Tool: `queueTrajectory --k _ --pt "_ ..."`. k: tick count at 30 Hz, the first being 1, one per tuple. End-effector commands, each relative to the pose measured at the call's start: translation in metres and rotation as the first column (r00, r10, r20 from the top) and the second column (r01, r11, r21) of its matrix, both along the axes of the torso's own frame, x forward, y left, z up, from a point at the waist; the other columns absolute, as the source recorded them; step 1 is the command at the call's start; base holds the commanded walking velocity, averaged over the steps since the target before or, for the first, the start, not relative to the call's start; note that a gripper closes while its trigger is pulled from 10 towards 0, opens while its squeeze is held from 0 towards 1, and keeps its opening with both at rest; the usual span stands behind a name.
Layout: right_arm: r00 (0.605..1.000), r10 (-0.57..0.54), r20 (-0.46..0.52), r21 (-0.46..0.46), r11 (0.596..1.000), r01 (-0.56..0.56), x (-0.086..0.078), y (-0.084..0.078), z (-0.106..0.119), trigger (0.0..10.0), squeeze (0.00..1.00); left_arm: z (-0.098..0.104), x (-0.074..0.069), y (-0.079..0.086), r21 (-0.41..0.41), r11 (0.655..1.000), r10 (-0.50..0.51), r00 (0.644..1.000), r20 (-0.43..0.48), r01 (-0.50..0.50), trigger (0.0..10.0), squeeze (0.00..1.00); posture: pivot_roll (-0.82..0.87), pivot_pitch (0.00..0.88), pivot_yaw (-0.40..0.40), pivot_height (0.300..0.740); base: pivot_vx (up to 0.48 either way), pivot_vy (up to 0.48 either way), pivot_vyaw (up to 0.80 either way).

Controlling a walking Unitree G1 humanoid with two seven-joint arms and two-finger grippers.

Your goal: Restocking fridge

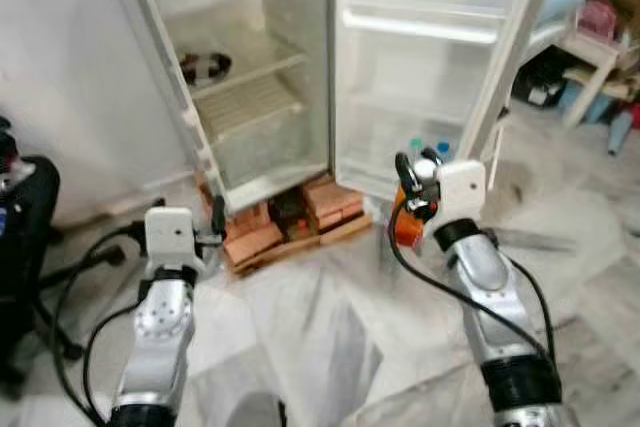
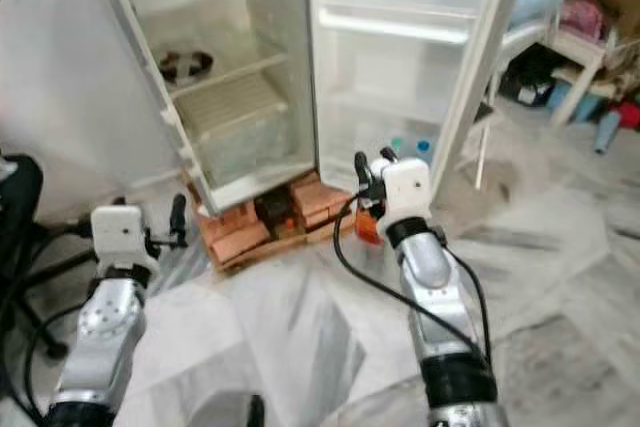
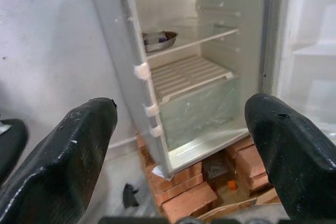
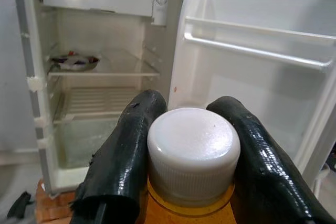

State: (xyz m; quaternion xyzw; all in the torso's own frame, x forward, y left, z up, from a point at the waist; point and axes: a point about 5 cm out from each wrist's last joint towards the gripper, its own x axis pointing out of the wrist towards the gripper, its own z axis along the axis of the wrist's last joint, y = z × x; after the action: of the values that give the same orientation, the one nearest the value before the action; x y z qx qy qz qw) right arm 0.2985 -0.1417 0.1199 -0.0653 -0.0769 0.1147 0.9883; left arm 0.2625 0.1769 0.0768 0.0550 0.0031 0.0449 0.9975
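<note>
two fingers of the right gripper [image 4: 191, 182] clamp what looks like an orange bottle [image 4: 191, 153] before the fridge [image 1: 260, 67].

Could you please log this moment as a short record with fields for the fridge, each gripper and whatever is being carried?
fridge: small white fridge, door swung open, raised on bricks
inside: metal bowl on the upper shelf; bottle tops showing in the lower door rack
right gripper: shut on an orange bottle at its white cap, held in front of the open door
left gripper: open, empty, facing the fridge
floor: pale marble tiles
</note>
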Motion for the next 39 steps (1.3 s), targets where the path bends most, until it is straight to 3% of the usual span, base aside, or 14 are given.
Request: queueTrajectory --k 1,11,14,19,30,39 --pt "1.0 0.005 0.026 -0.007 1.0 -0.005 0.004 0.005 0.004 10.0 0.0 0.008 0.003 -0.003 0.012 1.0 -0.025 0.999 0.027 0.025 10.0 0.0 0.09 0.019 0.019 0.74 0.27 0.398 0.0" --pt "1.0 -0.005 -0.012 0.016 1.0 0.005 0.008 0.01 -0.001 10.0 0.0 0.015 0.009 -0.004 -0.027 0.999 -0.021 0.999 0.047 0.022 10.0 0.0 0.08 0.041 0.02 0.74 0.271 0.398 0.0" --pt "0.999 -0.036 -0.024 0.017 0.999 0.037 0.007 0.01 -0.006 10.0 0.0 0.018 0.009 -0.009 0.005 0.994 -0.106 0.992 0.068 0.106 10.0 0.0 0.09 0.045 0.019 0.74 0.325 0.35 0.0" --pt "0.999 -0.029 -0.026 0.011 1.0 0.029 0.007 0.011 -0.006 10.0 0.0 0.018 0.008 -0.009 0.003 0.994 -0.112 0.991 0.067 0.112 10.0 0.0 0.09 0.044 0.013 0.74 0.38 0.289 0.0" --pt "0.998 -0.035 -0.049 0.048 0.998 0.037 0.013 0.006 -0.008 10.0 0.0 0.006 0.002 -0.013 -0.017 0.996 -0.089 0.996 0.016 0.089 10.0 0.0 0.11 0.028 -0.019 0.74 0.348 0.0 0.0" --pt "0.999 0.022 -0.043 0.061 0.998 -0.019 0.02 0.021 -0.005 10.0 0.0 0.013 0.003 -0.013 -0.027 0.993 -0.116 0.992 0.045 0.117 10.0 0.0 0.14 0.015 -0.03 0.74 0.21 0.036 -0.71"
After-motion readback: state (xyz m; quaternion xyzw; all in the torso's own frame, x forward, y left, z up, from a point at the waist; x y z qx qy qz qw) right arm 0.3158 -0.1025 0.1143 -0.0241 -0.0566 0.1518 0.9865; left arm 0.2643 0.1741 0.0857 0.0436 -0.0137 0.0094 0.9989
